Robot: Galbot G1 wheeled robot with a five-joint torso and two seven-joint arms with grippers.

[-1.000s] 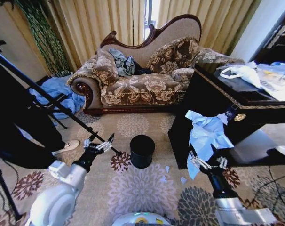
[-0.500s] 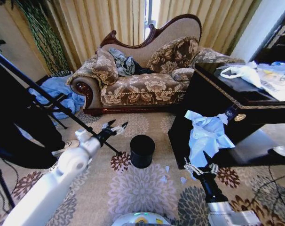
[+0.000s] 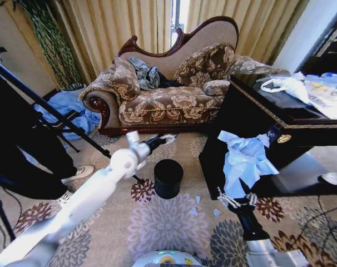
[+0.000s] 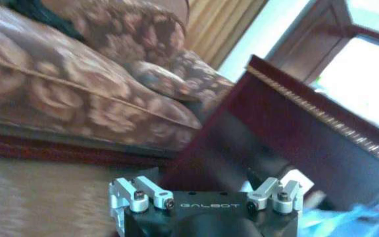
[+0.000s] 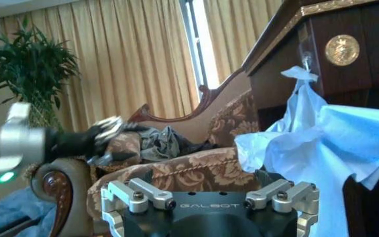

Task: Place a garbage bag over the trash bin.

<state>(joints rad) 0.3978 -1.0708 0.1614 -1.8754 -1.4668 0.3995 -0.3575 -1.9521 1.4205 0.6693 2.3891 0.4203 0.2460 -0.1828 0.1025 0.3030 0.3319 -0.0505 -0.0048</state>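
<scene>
From the head view, the garbage bag (image 3: 243, 158) hangs off the front of the dark cabinet (image 3: 302, 125), a pale blue crumple whose long axis runs straight down, tail toward the carpet (image 3: 168, 222). The trash bin (image 3: 168, 178) stands upright on that carpet, mouth up, a little apart from the bag and to its left. The right gripper (image 3: 235, 198) sits just under the bag's lower edge, fingers spread wide with nothing between them. The left gripper (image 3: 167, 137) reaches out above and behind the bin; its fingers are parted.

My worry: the film is thin and slack, so a pinch could catch only a fold and slip, or tug against whatever pins it up top and tear.

Left wrist view: the sofa (image 4: 77, 89) and the cabinet side ahead, with a glimpse of blue at the lower corner.

Right wrist view: the bag droops right above the spread fingers (image 5: 136, 195), knotted top hooked high on the cabinet. The left gripper hovers farther off by the sofa; the arms could cross over the bin.
</scene>
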